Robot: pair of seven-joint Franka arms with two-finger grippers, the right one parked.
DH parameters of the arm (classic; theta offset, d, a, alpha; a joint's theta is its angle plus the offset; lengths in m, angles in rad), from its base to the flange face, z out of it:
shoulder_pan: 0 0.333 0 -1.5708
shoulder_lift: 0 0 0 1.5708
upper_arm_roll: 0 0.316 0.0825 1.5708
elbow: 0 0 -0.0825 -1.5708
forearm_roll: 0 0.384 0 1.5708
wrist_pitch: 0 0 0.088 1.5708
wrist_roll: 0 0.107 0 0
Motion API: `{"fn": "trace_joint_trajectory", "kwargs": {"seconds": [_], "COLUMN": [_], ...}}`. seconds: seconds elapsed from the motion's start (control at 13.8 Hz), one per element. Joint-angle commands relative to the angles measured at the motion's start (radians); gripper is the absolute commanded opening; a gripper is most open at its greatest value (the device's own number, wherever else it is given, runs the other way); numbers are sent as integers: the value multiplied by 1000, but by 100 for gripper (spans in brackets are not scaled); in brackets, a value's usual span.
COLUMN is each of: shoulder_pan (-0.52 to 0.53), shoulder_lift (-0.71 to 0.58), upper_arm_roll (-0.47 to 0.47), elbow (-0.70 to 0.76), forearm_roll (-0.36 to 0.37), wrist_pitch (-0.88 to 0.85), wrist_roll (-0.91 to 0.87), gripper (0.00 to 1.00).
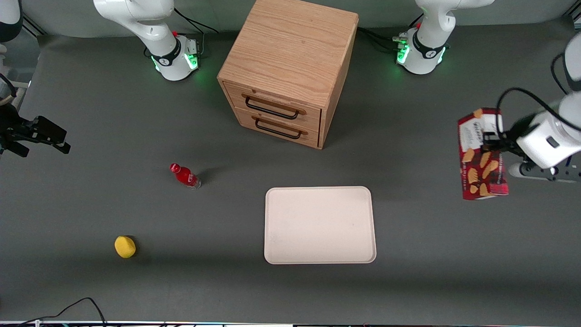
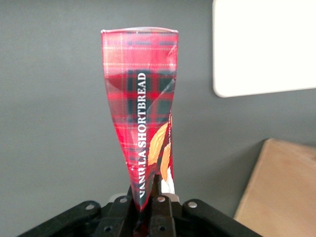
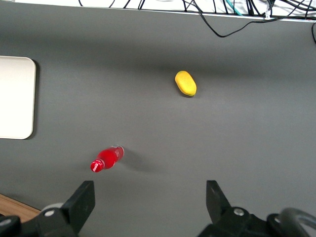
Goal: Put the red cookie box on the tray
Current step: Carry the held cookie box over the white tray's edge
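Observation:
The red cookie box [image 1: 482,156], dark red plaid with tan cookie pictures, hangs in the air above the table toward the working arm's end. My left gripper [image 1: 492,143] is shut on it, pinching its side. In the left wrist view the box [image 2: 140,113] stands out from the gripper [image 2: 146,197], squeezed thin between the fingers. The cream-white tray [image 1: 320,225] lies flat on the table, nearer the front camera than the drawer cabinet and well apart from the box; nothing is on it. A corner of the tray [image 2: 264,47] shows in the left wrist view.
A wooden two-drawer cabinet [image 1: 288,68] stands farther from the camera than the tray. A small red bottle [image 1: 184,175] and a yellow lemon-like object [image 1: 125,246] lie toward the parked arm's end. Cables run along the table's front edge.

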Motion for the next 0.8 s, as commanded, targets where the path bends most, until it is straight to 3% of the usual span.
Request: {"fn": "trace_joint_trajectory", "kwargs": {"seconds": [0.0, 0.22, 0.51, 0.73], "shoulder_pan": [-9, -18, -37, -55], "shoulder_lift": [92, 208, 378, 458], "upper_arm_roll": [-147, -237, -251, -251], "elbow": [62, 38, -84, -152], "forearm_roll": [5, 52, 183, 282], "wrist_pitch": [25, 236, 642, 874], "wrist_roll": [-235, -310, -339, -458], "gripper": [0, 0, 0, 0]}}
